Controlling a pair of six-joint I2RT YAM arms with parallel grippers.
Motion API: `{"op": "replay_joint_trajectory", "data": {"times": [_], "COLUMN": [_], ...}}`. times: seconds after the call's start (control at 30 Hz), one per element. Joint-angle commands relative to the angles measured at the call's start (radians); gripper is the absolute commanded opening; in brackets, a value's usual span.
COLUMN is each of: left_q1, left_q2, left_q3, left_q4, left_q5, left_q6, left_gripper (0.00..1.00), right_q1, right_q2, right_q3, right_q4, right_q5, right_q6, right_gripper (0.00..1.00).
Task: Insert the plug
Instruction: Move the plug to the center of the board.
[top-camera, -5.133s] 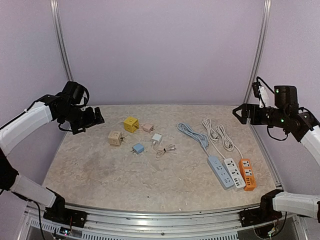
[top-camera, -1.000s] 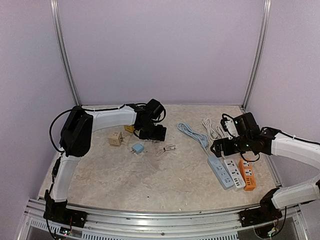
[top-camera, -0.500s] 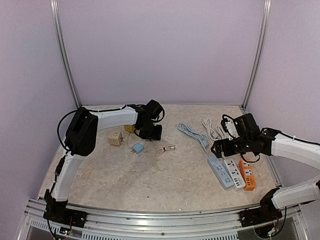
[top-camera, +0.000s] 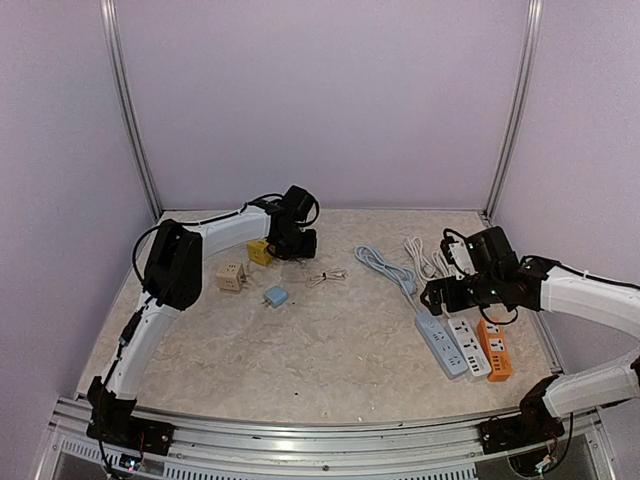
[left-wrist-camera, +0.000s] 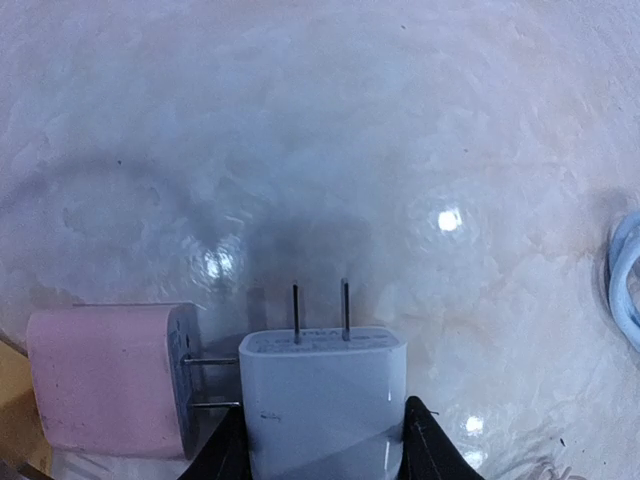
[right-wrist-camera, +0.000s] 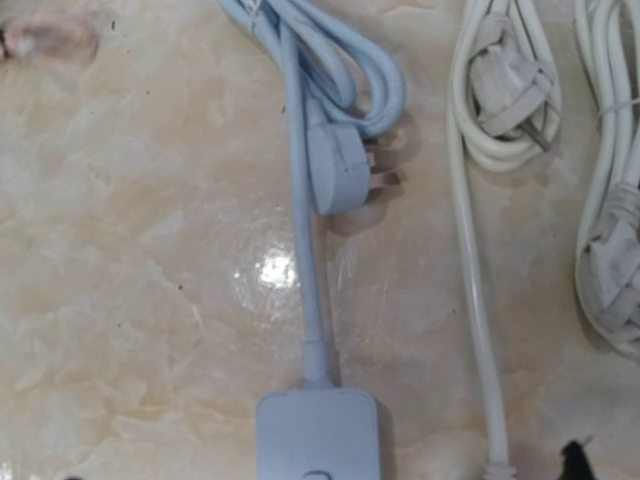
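Note:
In the left wrist view a white plug (left-wrist-camera: 322, 400) with two metal prongs pointing away sits between my left gripper's black fingers (left-wrist-camera: 425, 450), which press on both its sides. My left gripper (top-camera: 299, 244) is at the back of the table beside the yellow socket cube (top-camera: 260, 250), and the plug's thin white cable (top-camera: 328, 277) trails from it. A pink plug (left-wrist-camera: 105, 380) lies just left of the white one, prongs toward it. My right gripper (top-camera: 432, 297) hangs open over the end of the blue-grey power strip (top-camera: 441, 343) (right-wrist-camera: 318, 435).
A beige socket cube (top-camera: 231, 276) and a blue plug (top-camera: 275, 296) lie in front of the left gripper. A white strip (top-camera: 468, 345) and an orange strip (top-camera: 494, 348) lie beside the blue-grey one. Coiled cords (right-wrist-camera: 340, 165) (right-wrist-camera: 500, 90) run behind them.
My left gripper has closed on the white plug and drawn back toward the rear of the table, dragging the thin cable along. The right arm has come down toward the strips.

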Motion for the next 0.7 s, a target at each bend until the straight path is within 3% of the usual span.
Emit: {"op": "replay_joint_trajectory", "data": {"times": [0.0, 0.07, 0.17, 0.3, 0.4, 0.47, 0.53, 0.67], "left_q1": [0.058, 0.075, 0.115, 0.105, 0.082, 0.075, 0.074, 0.072], "left_q2": [0.065, 0.069, 0.099, 0.059, 0.021, 0.014, 0.007, -0.036], "left_q3": [0.053, 0.065, 0.115, 0.040, 0.008, 0.015, 0.013, -0.006], "left_q4": [0.030, 0.058, 0.051, 0.110, 0.153, 0.155, 0.162, 0.158], "left_q5": [-0.038, -0.041, 0.077, 0.111, 0.106, 0.124, 0.150, 0.191], "left_q6": [-0.043, -0.053, -0.134, -0.159, -0.144, -0.143, -0.148, -0.173], "left_gripper": [0.32, 0.37, 0.41, 0.43, 0.59, 0.82, 0.97, 0.99], "right_q1": [0.012, 0.013, 0.012, 0.012, 0.013, 0.013, 0.013, 0.017], "right_q2": [0.019, 0.031, 0.064, 0.116, 0.147, 0.171, 0.202, 0.269], "right_q3": [-0.008, -0.004, 0.010, 0.034, 0.032, 0.033, 0.041, 0.075], "right_q4": [0.018, 0.027, 0.033, 0.014, 0.025, 0.034, 0.036, 0.028], "right_q5": [-0.006, -0.004, -0.003, -0.010, -0.018, -0.031, -0.049, -0.056], "right_q6": [0.005, 0.002, -0.006, -0.024, -0.031, -0.040, -0.057, -0.093], "right_gripper": [1.00, 1.00, 1.00, 1.00, 1.00, 1.00, 1.00, 1.00]}}
